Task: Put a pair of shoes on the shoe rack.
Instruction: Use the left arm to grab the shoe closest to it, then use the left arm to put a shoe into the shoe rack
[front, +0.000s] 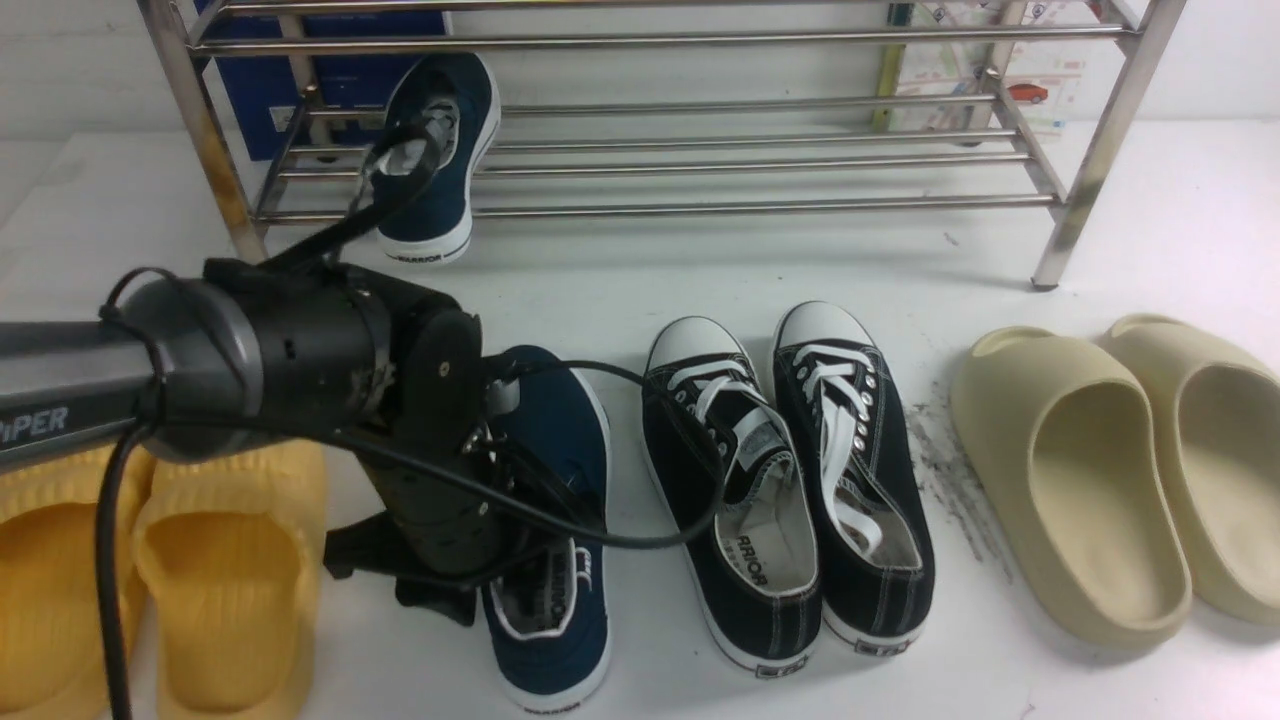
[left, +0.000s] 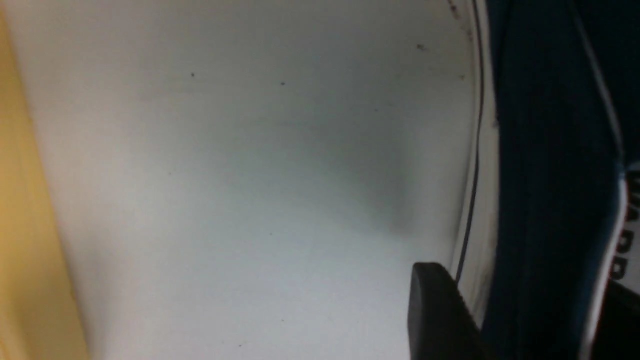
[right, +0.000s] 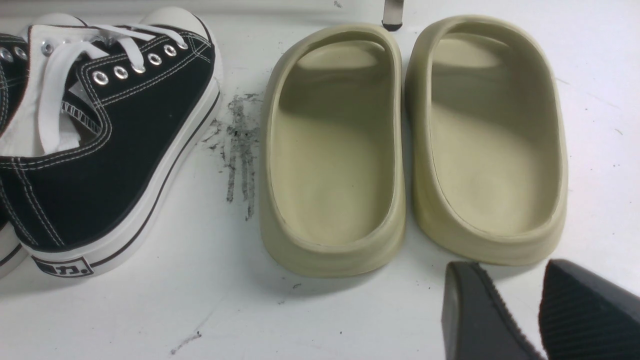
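while on rack (front: 750, 209), one navy slip-on (front: 440, 150)

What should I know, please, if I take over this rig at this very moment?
Left gripper: down at the heel of the second navy slip-on, with its fingers on either side of the side wall. Whether it is clamped cannot be told.
Right gripper: open and empty, above the table near the beige slides.
Done: one navy slip-on lies on the shoe rack, at the left end of the lower shelf, heel to the front.
Left: lift the second one, on the table between the yellow slides and black sneakers, onto the rack.
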